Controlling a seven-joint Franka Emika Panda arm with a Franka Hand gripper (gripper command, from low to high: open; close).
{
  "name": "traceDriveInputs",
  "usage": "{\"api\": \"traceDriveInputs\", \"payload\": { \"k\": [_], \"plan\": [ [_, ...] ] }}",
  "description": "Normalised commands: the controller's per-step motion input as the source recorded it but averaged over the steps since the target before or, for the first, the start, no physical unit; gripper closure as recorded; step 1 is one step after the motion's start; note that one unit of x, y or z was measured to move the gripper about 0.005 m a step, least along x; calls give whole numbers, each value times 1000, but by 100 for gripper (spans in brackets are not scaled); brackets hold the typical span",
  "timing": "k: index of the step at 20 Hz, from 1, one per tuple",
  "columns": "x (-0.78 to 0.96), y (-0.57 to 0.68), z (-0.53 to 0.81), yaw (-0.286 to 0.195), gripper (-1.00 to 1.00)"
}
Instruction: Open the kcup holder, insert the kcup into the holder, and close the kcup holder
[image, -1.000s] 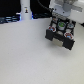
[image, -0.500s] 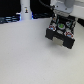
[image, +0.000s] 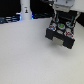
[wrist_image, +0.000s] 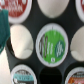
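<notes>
The kcup holder (image: 59, 40) is a black box at the exterior view's upper right, with its drawer out and round slots showing. My gripper (image: 61, 18) hangs right over it, low and close to the slots; its fingers are too small and dark to read. The kcup (image: 60, 25), with a bright green top, sits in a slot just under the gripper. In the wrist view the kcup (wrist_image: 51, 44) fills the middle round slot of the black tray (wrist_image: 35, 56), upright and seated. One teal finger shows at the left edge of that view.
Other pods sit in the tray: a red-topped one (wrist_image: 15, 7), a teal one (wrist_image: 22, 76) and a reddish one (wrist_image: 75, 76). Several slots (wrist_image: 22, 42) are empty. The blurred teal shape (wrist_image: 4, 25) at the edge is my finger. A white bottle-like object (image: 23, 13) stands at the back.
The gripper has stayed over the holder, but has moved visibly upward. The green-topped pod shows in the slot beneath it in all frames.
</notes>
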Motion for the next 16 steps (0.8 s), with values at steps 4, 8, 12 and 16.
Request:
{"api": "traceDriveInputs", "payload": {
  "k": [4, 8, 12, 16],
  "plan": [
    [757, -419, 165, 3, -100],
    [726, -347, 12, 24, -100],
    [678, -273, -126, 46, -100],
    [554, -120, -209, 46, -100]
  ]
}}
